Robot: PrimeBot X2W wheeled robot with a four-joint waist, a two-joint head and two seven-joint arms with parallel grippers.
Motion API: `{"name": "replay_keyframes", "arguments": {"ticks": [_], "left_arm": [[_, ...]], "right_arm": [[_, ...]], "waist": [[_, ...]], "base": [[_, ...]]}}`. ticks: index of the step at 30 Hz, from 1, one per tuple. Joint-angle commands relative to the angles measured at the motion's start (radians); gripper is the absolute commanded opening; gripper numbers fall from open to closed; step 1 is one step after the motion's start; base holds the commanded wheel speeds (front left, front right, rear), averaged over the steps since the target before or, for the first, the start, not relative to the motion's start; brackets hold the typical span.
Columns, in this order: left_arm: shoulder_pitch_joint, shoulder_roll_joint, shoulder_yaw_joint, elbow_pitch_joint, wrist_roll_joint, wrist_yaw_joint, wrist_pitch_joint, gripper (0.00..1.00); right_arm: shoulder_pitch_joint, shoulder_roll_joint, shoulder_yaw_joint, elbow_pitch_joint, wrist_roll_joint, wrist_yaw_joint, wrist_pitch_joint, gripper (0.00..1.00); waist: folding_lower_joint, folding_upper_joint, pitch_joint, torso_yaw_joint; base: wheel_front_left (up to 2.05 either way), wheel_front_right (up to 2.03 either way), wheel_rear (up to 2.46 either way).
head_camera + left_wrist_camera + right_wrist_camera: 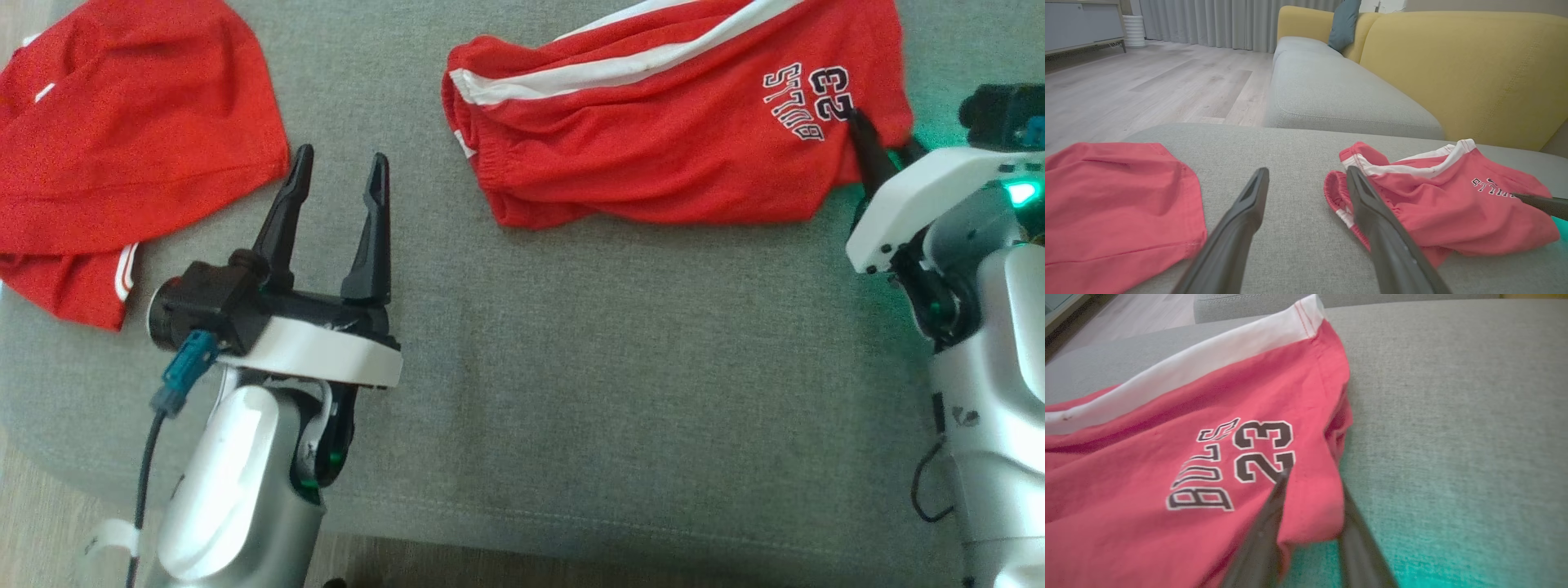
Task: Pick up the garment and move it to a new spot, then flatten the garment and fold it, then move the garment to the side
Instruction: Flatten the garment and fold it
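The garment (669, 139), red shorts with a white stripe and "BULLS 23" print, lies crumpled on the grey cushion (571, 367) at the top right. My right gripper (865, 143) is at its right hem. In the right wrist view (1314, 482) its jaws have narrowed around a fold of the red cloth (1167, 457), one finger on top near the number, the other at the edge. My left gripper (341, 159) stands open above bare cushion, left of the shorts (1453, 204), fingers (1249, 212) holding nothing.
A second red garment (122, 139) lies spread at the cushion's left end. The cushion's front edge runs along the bottom of the head view. Beyond it stand a yellow sofa back (1453, 61), a grey seat (1331, 94), a teal pillow (1345, 20) and wooden floor (1147, 81).
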Motion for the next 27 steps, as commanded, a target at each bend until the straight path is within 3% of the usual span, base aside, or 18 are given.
{"name": "replay_keyframes", "arguments": {"ticks": [1, 6, 17, 27], "left_arm": [[-0.015, 0.009, 0.05, -0.024, 0.013, -0.009, -0.005, 1.0], [-0.003, 0.003, 0.059, -0.017, 0.02, -0.015, -0.005, 1.0], [0.067, 0.004, 0.073, 0.005, 0.03, -0.013, -0.005, 1.0], [0.089, 0.008, 0.057, 0.012, 0.026, -0.01, 0.0, 1.0]], "right_arm": [[0.012, 0.01, 0.027, -0.031, 0.008, 0.003, 0.006, 0.0], [0.069, 0.028, 0.006, -0.086, 0.005, 0.003, -0.033, 0.0], [0.425, 0.123, -0.147, -0.319, 0.019, 0.003, -0.127, 0.0], [0.457, 0.129, -0.167, -0.34, 0.026, 0.003, -0.102, 0.0]], "waist": [[0.0, 0.0, -0.005, -0.005], [0.0, 0.0, -0.028, -0.014], [0.0, 0.0, -0.107, -0.059], [0.0, 0.0, -0.125, -0.062]], "base": [[0.0, 0.0, 0.0], [0.0, 0.0, 0.0], [0.0, 0.0, 0.0], [0.0, 0.0, 0.0]]}}
